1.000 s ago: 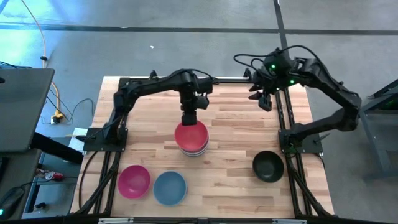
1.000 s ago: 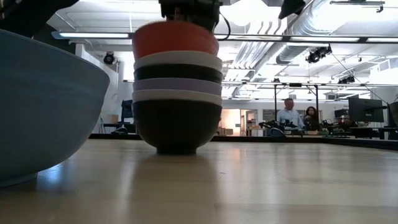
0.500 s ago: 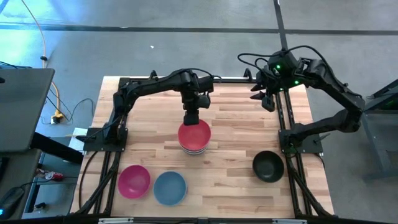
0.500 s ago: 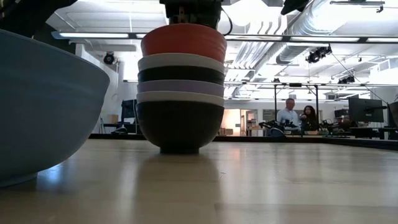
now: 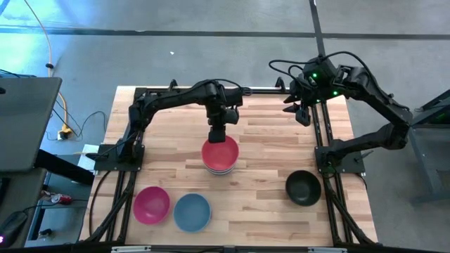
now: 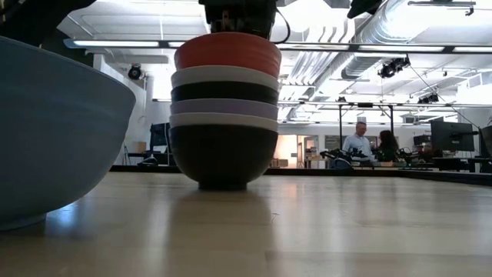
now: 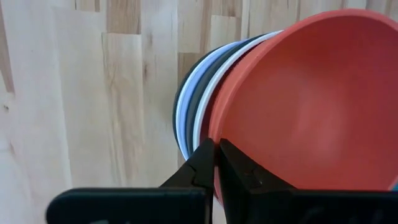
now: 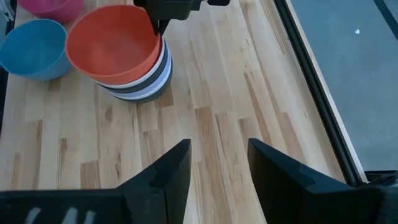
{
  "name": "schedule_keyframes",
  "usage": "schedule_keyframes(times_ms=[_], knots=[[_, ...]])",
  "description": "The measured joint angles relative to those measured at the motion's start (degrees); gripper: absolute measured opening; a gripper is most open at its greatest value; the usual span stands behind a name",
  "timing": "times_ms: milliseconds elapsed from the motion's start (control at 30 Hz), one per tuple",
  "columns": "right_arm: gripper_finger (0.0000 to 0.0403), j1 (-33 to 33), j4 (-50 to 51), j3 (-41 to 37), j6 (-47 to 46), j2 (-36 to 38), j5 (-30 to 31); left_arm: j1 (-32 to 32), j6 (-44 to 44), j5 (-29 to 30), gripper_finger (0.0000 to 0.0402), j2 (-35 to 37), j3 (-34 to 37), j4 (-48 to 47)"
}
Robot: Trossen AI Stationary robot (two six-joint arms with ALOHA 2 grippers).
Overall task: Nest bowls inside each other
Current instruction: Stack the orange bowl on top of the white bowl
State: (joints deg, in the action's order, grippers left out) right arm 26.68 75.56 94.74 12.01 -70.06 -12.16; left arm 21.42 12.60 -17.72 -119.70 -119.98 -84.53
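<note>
Bowls stand nested in one stack [image 5: 220, 160] at the middle of the table [image 5: 267, 204], mouths up — the red bowl [image 5: 220, 150] on top, then white, black, lavender, white and black below. The left gripper [image 7: 216, 163] is pinched tight on the red bowl's far rim. Near the front edge sit a pink bowl [image 5: 152, 204] and a blue bowl [image 5: 192, 211]; a black bowl [image 5: 303, 187] rests apart at the right. The right gripper [image 8: 217, 163] hangs spread above the far right corner.

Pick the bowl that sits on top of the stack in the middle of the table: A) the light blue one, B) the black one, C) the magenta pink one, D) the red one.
D: the red bowl tops the stack, its rim pinched by the left gripper; the blue, pink and lone black bowls sit apart on the table.
</note>
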Motion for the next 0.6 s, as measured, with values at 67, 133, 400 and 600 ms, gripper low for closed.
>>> schedule_keyframes(times_ms=[67,133,400,600], knots=[[0.0152,0.0,-0.01,0.0,-0.17,0.0,0.0,-0.08,0.0,0.36,0.0,0.0,0.0,0.01],[0.0152,0.0,0.01,0.0,-0.17,0.0,-0.01,-0.18,0.02,0.36,0.0,0.01,0.48,0.53],[0.0152,-0.2,0.0,0.0,-0.59,0.0,-0.04,-0.26,0.01,0.33,0.0,0.0,4.15,1.39],[0.0152,-0.22,-0.01,0.0,-0.59,0.0,-0.04,-0.09,-0.21,0.18,0.0007,0.0,4.17,2.39]])
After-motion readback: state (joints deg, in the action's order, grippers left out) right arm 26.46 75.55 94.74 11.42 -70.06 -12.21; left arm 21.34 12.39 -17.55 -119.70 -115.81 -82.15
